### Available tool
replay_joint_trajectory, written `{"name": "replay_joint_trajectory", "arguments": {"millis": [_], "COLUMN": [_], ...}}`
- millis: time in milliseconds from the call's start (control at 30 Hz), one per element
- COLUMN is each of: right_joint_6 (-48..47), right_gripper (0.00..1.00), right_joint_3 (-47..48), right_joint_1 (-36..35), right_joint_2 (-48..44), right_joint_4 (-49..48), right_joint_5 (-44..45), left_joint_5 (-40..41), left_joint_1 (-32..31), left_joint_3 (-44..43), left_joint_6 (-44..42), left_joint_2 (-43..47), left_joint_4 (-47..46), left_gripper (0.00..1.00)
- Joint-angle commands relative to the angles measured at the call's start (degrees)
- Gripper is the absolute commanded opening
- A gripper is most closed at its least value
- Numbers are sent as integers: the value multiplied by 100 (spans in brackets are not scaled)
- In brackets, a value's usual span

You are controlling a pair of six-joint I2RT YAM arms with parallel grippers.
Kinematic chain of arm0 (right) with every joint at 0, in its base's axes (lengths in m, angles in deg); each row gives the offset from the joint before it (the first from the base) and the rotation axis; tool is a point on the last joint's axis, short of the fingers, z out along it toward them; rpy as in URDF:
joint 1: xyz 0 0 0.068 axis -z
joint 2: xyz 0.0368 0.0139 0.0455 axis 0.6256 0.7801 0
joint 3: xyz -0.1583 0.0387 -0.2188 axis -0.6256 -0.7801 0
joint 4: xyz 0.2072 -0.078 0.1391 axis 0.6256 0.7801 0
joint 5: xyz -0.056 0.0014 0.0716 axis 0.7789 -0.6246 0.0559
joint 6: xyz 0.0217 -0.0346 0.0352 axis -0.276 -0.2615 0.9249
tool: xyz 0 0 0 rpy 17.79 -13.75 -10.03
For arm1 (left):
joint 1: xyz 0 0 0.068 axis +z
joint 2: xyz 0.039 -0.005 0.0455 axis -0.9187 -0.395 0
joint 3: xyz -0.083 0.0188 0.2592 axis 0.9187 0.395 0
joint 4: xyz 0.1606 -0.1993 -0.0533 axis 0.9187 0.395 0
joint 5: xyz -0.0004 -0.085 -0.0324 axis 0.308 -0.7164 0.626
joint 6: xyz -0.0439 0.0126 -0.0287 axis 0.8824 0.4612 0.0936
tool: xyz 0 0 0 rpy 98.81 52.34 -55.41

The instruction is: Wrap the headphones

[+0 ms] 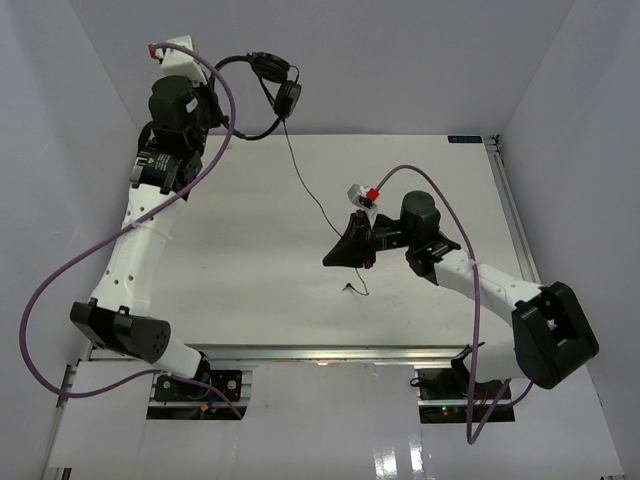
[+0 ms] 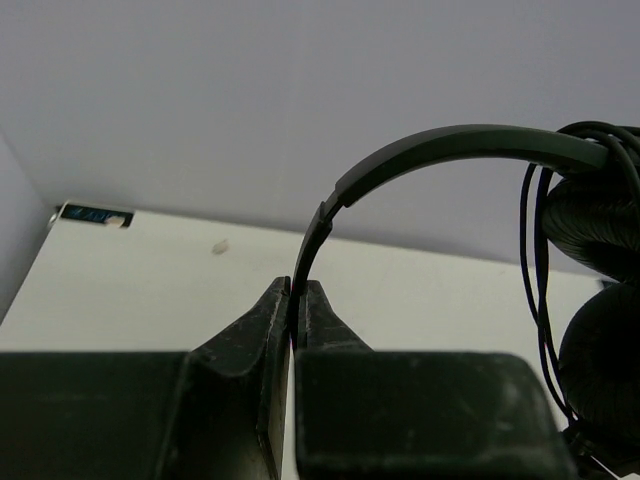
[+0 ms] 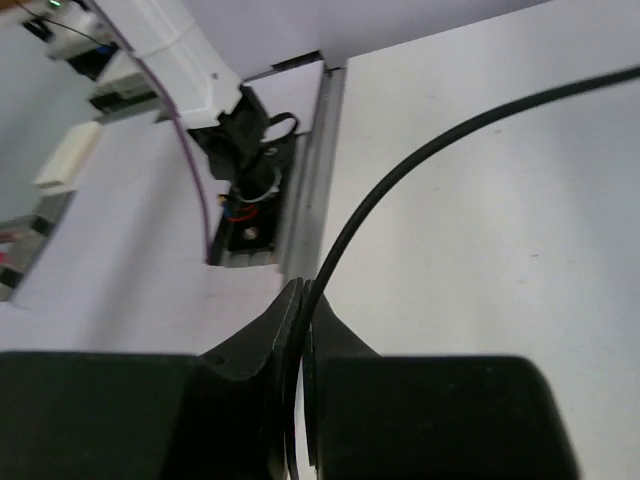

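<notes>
The black headphones [image 1: 285, 97] hang in the air above the table's back left, both ear cups side by side. My left gripper [image 1: 222, 122] is shut on the thin headband [image 2: 440, 145]; in the left wrist view the gripper [image 2: 298, 292] pinches the band's middle, the ear cups [image 2: 600, 215] are at the right, and some cord loops [image 2: 530, 260] lie around them. The thin black cord [image 1: 305, 180] runs down from the cups to my right gripper [image 1: 330, 260], which is shut on it mid-table. In the right wrist view the cord [image 3: 450, 140] arcs out of the shut gripper [image 3: 305, 292]. The plug end [image 1: 351, 288] trails on the table.
White table [image 1: 250, 260] inside grey walls at the left, back and right. Purple arm cables [image 1: 60, 270] loop beside each arm. A metal rail [image 3: 310, 180] edges the table near the left arm's base [image 3: 240, 150]. A small blue label [image 1: 465, 139] marks the back right corner.
</notes>
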Motion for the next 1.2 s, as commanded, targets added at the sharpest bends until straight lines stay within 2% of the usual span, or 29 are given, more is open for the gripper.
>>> {"name": "replay_joint_trajectory", "arguments": {"millis": [0, 100, 167, 300, 500, 667, 767, 900, 1033, 1167], "right_joint_6": [-3277, -4374, -5182, -6189, -7168, -7759, -7868, -7638, -7175, -6515], "right_gripper": [8, 8, 8, 8, 8, 8, 8, 8, 8, 8], "right_joint_3": [842, 1737, 2339, 3146, 3740, 3579, 3316, 3068, 2863, 3038], "right_joint_1": [-175, -491, -648, -835, -1022, -1000, -783, -430, 54, 603], "right_joint_2": [-409, -537, -623, -648, -501, -396, -383, -376, -198, 238], "right_joint_4": [3562, 5310, 6023, 6533, 6412, 5561, 5172, 4913, 4613, 4598], "right_joint_5": [1131, 2485, 3244, 4768, 5701, 6989, 7121, 6860, 6219, 5307], "left_joint_5": [474, 296, 185, 19, -324, -993, -1554, -2311, -3282, -4210], "left_joint_1": [64, 57, -62, -416, -1090, -1580, -1639, -1692, -1758, -1772], "left_joint_3": [703, 1033, 1338, 1927, 2568, 3089, 3627, 4227, 4512, 4429], "left_joint_6": [-599, -857, -1053, -1399, -1413, -1591, -1566, -1428, -1265, -860], "left_joint_2": [-136, -474, -632, -860, -1216, -956, -460, 388, 1205, 1596], "left_joint_4": [-119, -157, -138, -156, -282, -541, -772, -983, -1056, -1018], "left_gripper": [0, 0, 0, 0, 0, 0, 0, 0, 0, 0]}}
